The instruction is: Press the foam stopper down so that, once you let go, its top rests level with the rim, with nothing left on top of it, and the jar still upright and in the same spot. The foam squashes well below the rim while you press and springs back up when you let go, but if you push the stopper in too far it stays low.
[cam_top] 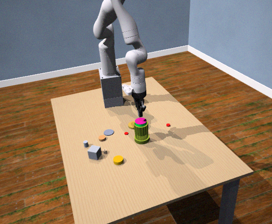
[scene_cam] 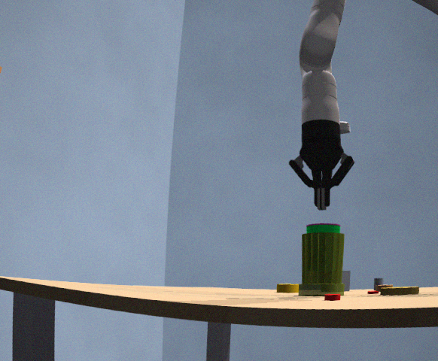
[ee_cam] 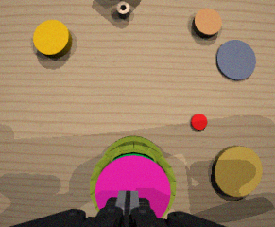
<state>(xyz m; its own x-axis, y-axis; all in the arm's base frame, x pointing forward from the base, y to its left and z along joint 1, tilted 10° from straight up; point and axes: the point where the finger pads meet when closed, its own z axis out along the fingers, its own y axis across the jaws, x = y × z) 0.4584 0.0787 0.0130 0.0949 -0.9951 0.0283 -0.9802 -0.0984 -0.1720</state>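
While the jar stands upright on the surface, the hand hangs above the raised stopper, fingers pressed together, empty.

Two yellow discs, a grey cube and red dots dot the table.

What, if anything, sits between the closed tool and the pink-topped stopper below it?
Nothing visible does. The shut tool hangs straight above the stopper, apart from it, with only open air in the gap. The stopper protrudes above the jar rim.
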